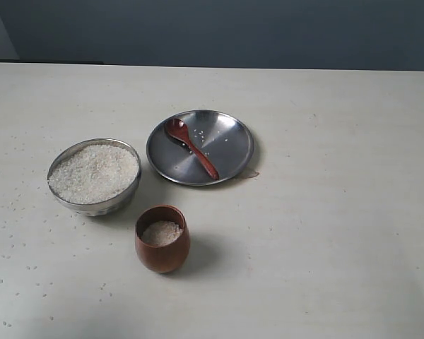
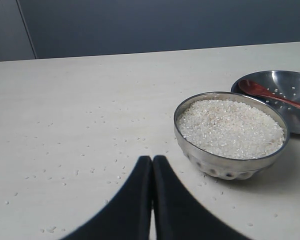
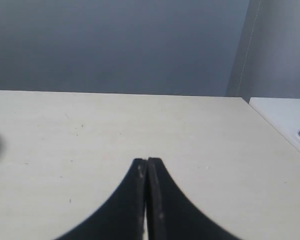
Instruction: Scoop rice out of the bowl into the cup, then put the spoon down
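Spoon [image 1: 192, 147], exterior: lies in steel plate [image 1: 233, 134], apart from bowl [image 1: 99, 206]; cup [image 1: 162, 254] holds some rice [image 1: 161, 232].
Left wrist: left tool [image 2: 151, 160] together, empty, near bowl.
Right wrist: right tool [image 3: 147, 162] together, empty, over table [image 3: 90, 130].
Judgement: for a scoop, open first, take the handle mid-length, carry level.

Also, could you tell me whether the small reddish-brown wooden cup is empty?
Partly filled: white rice sits inside the cup, below its rim.
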Controlling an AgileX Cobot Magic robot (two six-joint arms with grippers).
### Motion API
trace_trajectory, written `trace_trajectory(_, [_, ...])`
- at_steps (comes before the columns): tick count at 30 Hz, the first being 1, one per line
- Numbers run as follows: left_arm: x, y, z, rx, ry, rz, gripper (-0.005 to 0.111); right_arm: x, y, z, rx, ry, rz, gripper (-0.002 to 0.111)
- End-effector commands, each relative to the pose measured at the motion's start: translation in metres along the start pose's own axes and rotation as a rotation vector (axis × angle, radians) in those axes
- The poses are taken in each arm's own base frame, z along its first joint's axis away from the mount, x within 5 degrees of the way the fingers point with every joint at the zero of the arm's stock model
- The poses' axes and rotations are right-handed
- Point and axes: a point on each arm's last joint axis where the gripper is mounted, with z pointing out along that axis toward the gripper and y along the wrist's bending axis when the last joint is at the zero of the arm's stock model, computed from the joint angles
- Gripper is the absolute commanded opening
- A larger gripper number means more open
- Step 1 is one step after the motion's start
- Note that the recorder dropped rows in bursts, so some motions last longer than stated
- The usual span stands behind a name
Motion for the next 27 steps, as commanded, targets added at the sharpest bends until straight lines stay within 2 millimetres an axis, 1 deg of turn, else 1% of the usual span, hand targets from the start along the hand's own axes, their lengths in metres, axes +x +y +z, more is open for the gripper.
trace_trajectory(1, [0.001,0.000,0.000,-0.004,-0.008,0.000,0.000,0.000,0.000,-0.001,0.002,0.022,0.005,0.000])
trace_trajectory(11, [0.001,0.000,0.000,-0.004,-0.008,0.000,0.000,-0.013,0.000,-0.005,0.001,-0.020,0.015,0.000])
trace_trajectory(20, [0.001,0.000,0.000,-0.004,-0.008,0.000,0.000,-0.012,-0.001,-0.005,0.009,-0.009,0.076,0.000])
trace_trajectory(27, [0.001,0.000,0.000,-0.004,-0.008,0.000,0.000,-0.006,-0.004,-0.005,0.040,0.057,0.075,0.000])
